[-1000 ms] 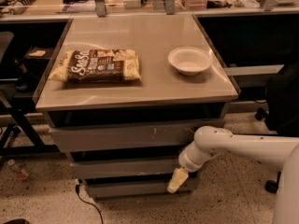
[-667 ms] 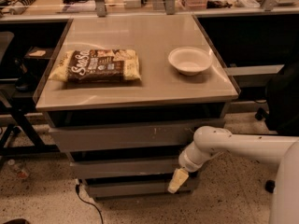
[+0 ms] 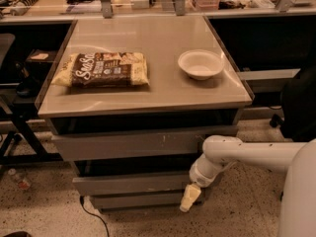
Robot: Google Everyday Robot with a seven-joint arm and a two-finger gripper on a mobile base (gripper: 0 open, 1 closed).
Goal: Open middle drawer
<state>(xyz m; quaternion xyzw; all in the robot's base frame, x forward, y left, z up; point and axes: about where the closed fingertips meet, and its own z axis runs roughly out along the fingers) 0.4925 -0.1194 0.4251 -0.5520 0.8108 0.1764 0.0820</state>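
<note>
The middle drawer [image 3: 129, 184] shows as a plain grey front below the wider scratched top front [image 3: 133, 145] and above the narrowest bottom front [image 3: 138, 201]. It stands slightly forward of the bottom front, and its inside is hidden. My gripper [image 3: 189, 198], pale yellow at the tip, points down at the right end of the middle drawer front, reaching past its lower edge. The white arm [image 3: 247, 154] comes in from the right.
On the cabinet top [image 3: 163, 90] lie a snack bag [image 3: 102, 69] at the left and a white bowl [image 3: 200, 64] at the right. A dark chair [image 3: 298, 105] stands to the right, a black frame [image 3: 19, 127] to the left. A cable [image 3: 91, 215] runs on the floor.
</note>
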